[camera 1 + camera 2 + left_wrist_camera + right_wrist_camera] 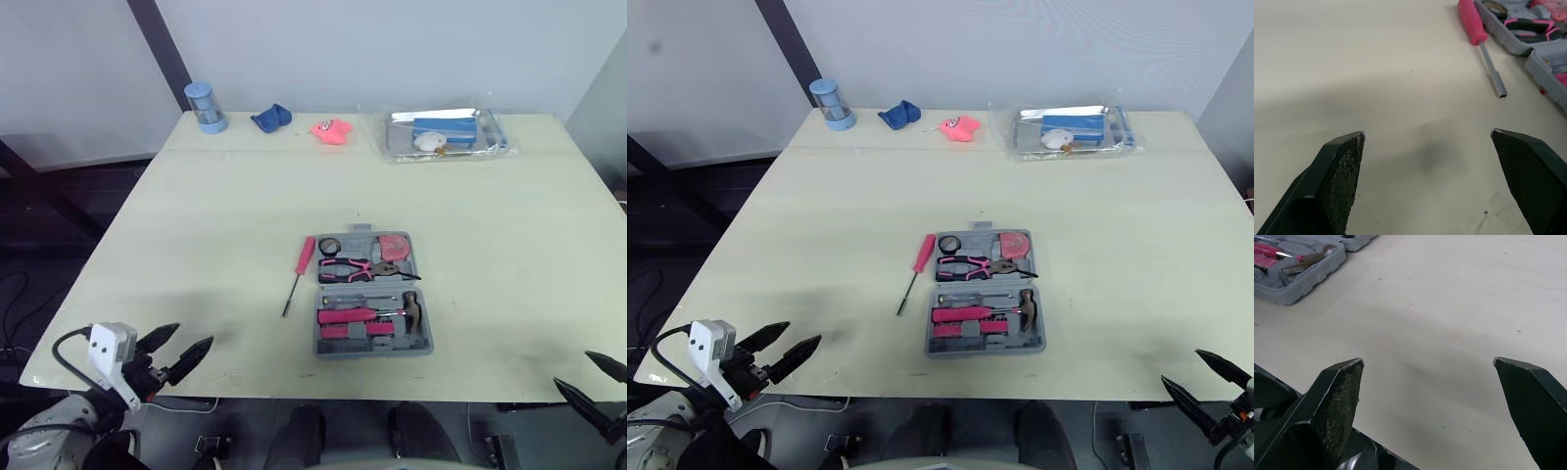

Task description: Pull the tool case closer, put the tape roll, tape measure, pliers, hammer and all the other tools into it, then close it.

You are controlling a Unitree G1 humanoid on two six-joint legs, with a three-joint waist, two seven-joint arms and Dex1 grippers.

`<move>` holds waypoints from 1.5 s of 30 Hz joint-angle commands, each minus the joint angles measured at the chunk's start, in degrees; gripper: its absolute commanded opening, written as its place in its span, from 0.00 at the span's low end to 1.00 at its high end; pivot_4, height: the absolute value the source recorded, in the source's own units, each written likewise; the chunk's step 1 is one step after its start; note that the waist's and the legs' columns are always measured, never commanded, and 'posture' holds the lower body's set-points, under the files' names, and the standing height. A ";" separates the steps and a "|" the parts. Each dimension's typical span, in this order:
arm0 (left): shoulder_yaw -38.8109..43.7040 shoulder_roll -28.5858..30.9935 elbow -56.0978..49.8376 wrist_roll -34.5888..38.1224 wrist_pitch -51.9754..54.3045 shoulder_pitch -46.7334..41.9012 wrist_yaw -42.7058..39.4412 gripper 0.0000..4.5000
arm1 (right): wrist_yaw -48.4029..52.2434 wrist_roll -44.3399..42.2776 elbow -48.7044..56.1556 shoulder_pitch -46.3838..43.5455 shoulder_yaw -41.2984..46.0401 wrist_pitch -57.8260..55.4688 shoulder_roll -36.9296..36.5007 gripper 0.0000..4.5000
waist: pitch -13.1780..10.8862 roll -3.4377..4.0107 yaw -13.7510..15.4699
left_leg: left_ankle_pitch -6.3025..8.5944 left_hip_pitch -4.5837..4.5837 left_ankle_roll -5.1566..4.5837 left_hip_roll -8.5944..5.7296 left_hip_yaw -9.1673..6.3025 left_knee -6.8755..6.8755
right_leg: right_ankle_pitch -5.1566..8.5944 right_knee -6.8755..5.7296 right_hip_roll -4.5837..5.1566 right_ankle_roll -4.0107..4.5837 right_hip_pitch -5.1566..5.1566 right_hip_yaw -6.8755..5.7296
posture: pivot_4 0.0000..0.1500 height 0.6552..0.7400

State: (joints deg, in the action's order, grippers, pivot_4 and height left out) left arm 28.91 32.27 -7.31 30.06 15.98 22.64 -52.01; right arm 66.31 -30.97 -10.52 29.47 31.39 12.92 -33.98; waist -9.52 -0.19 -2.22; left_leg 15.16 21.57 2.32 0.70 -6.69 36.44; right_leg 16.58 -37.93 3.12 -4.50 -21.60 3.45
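Open case (372,294) lies on the table (196,225), screwdriver (299,274) beside it; left gripper (178,352) and right gripper (593,382) gape, empty.

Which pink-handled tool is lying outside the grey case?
The pink-handled screwdriver, on the cream table left of the open grey plastic case; the pink-gripped pliers and hammer sit inside.

Grey tool case (372,294) open mid-table holding pink tools, pink screwdriver (299,273) just beside it
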 commanded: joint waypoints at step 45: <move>-31.34 -14.23 13.63 -20.04 12.89 -40.00 28.03 0.86 | -1.47 -5.63 33.32 -16.88 -11.96 -17.54 -7.20 1.00 | 0.02 0.01 0.50 | -0.02 0.16 0.03 -0.11 -0.21 0.46 | -0.06 -0.20 0.00 -0.07 0.03 -0.15 | 1.00 1.00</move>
State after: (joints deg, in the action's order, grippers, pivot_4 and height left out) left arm -1.85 18.32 5.91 10.36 29.61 -16.87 -23.97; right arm 64.70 -35.53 20.88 12.93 18.83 -4.59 -40.61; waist -9.50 -0.18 -1.71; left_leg 15.14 21.74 2.35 0.59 -6.91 36.92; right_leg 16.52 -38.12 3.12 -4.58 -21.57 3.30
